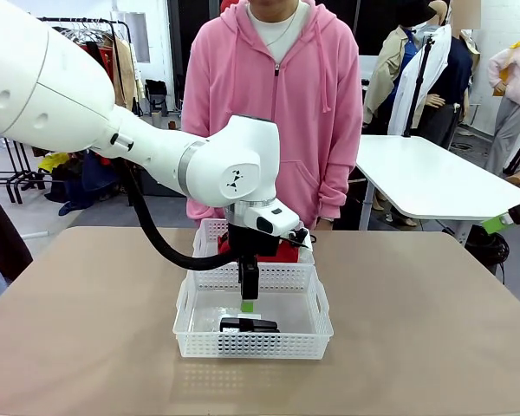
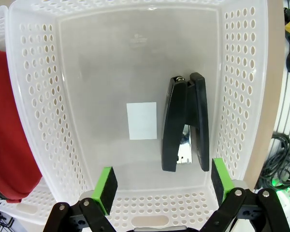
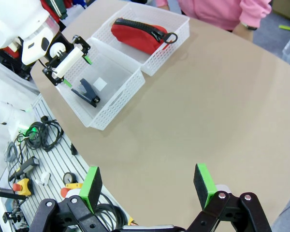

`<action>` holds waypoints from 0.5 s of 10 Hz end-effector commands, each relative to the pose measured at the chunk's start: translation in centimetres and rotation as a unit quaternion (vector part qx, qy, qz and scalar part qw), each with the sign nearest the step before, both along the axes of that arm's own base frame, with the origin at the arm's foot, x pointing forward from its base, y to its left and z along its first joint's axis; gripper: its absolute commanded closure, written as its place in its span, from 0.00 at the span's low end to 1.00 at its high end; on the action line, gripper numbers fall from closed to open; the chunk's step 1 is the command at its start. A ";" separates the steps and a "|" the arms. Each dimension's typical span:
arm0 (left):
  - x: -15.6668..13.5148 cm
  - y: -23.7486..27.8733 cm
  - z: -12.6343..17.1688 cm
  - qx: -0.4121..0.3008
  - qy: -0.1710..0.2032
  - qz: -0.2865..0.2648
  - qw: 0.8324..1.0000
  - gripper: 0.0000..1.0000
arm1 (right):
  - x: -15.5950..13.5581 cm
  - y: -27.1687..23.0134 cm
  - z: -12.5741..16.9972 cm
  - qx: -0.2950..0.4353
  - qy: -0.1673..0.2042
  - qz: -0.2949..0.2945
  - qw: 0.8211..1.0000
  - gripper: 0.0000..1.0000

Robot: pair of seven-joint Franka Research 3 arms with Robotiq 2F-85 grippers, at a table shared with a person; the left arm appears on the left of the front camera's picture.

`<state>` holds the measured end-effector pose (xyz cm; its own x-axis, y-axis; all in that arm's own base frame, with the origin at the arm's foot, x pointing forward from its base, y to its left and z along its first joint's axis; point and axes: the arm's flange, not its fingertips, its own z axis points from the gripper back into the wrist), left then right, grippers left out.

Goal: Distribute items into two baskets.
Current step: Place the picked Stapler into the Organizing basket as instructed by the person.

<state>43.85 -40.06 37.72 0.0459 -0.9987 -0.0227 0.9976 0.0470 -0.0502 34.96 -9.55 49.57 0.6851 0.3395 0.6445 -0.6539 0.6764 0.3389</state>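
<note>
Tan, matte table w/ rounded corners (image 1: 433, 329) carries 2 white perforated plastic baskets, set touching end to end near its middle, toward the person's side. Nearer white rectangular basket w/ lattice rim (image 1: 253, 345) sits flat on the tabletop; other white lattice basket (image 1: 210, 230) sits directly behind it, just at the far edge. Rest of the surface is bare tan on both sides. In right wrist view the same 2 baskets (image 3: 117, 99) (image 3: 171, 41) lie close to one table edge, w/ wide bare tabletop (image 3: 208, 111) beside them.
</note>
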 end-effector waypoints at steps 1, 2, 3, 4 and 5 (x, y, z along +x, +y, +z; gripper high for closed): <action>0.0 0.0 0.2 -0.002 -0.003 0.000 1.000 0.00 | 0.1 0.1 0.1 0.009 -0.005 0.001 1.000 0.00; 0.0 0.0 0.0 0.000 0.000 0.000 1.000 0.00 | 0.1 0.1 0.1 0.009 -0.005 0.001 1.000 0.00; 0.0 0.7 2.1 -0.025 -0.007 0.018 0.999 0.00 | 0.1 0.1 0.1 0.009 -0.005 0.001 1.000 0.00; 0.3 1.6 3.9 -0.042 -0.016 0.030 0.999 0.00 | 0.1 0.1 0.1 0.009 -0.005 0.001 1.000 0.00; 1.1 3.3 6.4 -0.071 -0.032 0.053 0.996 0.00 | 0.1 0.1 0.1 0.009 -0.005 0.001 1.000 0.00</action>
<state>44.95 -38.95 41.82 0.1126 -0.9917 0.0614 0.9935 0.1116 -0.0204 34.96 -9.54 49.57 0.6851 0.3396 0.6444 -0.6540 0.6764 0.3388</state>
